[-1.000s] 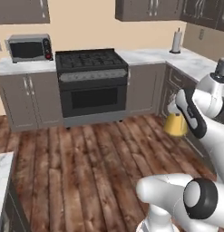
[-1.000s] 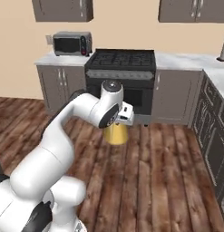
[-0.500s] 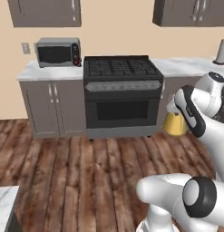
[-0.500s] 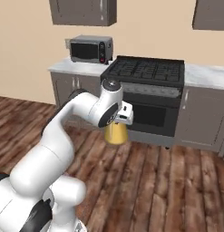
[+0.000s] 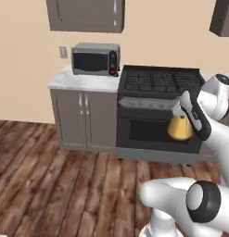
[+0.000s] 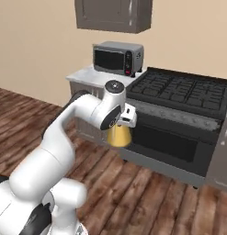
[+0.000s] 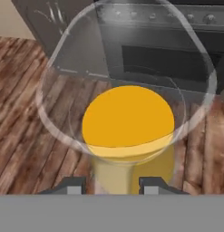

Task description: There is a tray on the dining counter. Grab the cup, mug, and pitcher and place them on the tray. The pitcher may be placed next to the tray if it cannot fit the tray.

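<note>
The white arm's two-finger gripper is clamped on the amber-yellow conical pitcher with the clear narrow top, carried upright in mid-air above the brown wood-plank floor. It hangs right in front of the black gas range's oven door, grey microwave up beside the range.

The robot's arm was built of smooth, glossy white rounded segments. Its joints carried dark grey circular caps with lighter grey discs at their centres, one large on the near base segment and a smaller one on the upper joint. A dark band ran along the wrist link. A small white boxy block sat beside the hand. The fingertips were small, dark and squared.
</note>
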